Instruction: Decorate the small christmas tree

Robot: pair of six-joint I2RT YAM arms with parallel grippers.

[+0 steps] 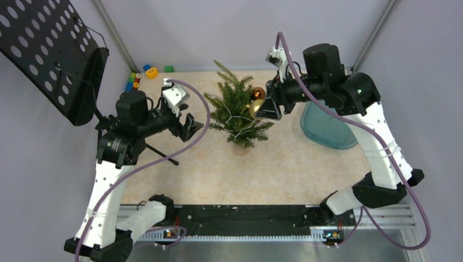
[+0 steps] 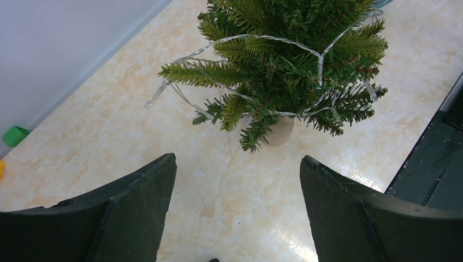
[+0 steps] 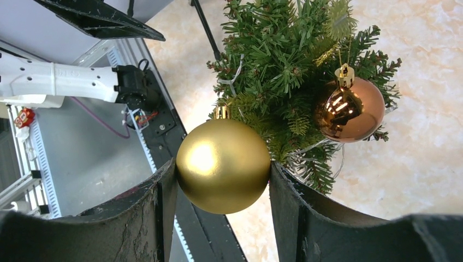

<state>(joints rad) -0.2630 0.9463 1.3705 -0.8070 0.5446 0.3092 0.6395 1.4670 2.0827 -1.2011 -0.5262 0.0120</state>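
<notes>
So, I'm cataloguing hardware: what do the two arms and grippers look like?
The left arm and right arm have white shells dotted with small holes, black joint housings and a purple cable each. The left gripper and right gripper have black, wedge-shaped matte fingers.

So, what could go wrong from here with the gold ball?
The gold ball is pinched only at its sides by the right gripper; smooth, it may slip out before hooking a branch.
Pushing in could tip the small christmas tree, which the open left gripper is not steadying, or knock the copper ball.
</notes>
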